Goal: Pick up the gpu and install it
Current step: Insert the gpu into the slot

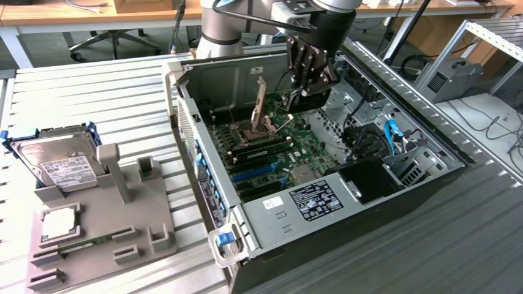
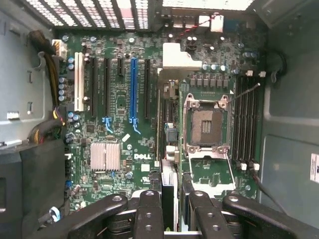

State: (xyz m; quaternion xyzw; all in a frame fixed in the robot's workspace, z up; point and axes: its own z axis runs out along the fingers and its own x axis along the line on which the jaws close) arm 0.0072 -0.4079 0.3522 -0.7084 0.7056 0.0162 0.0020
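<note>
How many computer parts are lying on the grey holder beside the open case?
3: hard drive at the far end, CPU in the middle, memory stick nearest the camera. None seems hidden.

You see a matt black, metal-looking gripper (image 1: pixel 309 73), a grey sheet-metal case (image 1: pixel 270 220), a green circuit board (image 2: pixel 119 114) with a ribbed bright metal heatsink (image 2: pixel 105 156), a matt grey plastic-looking holder (image 1: pixel 106 239), and a ribbed metal table (image 1: pixel 82 98).

One hard drive (image 1: pixel 57 160), one computer case (image 1: pixel 425 184)
</note>
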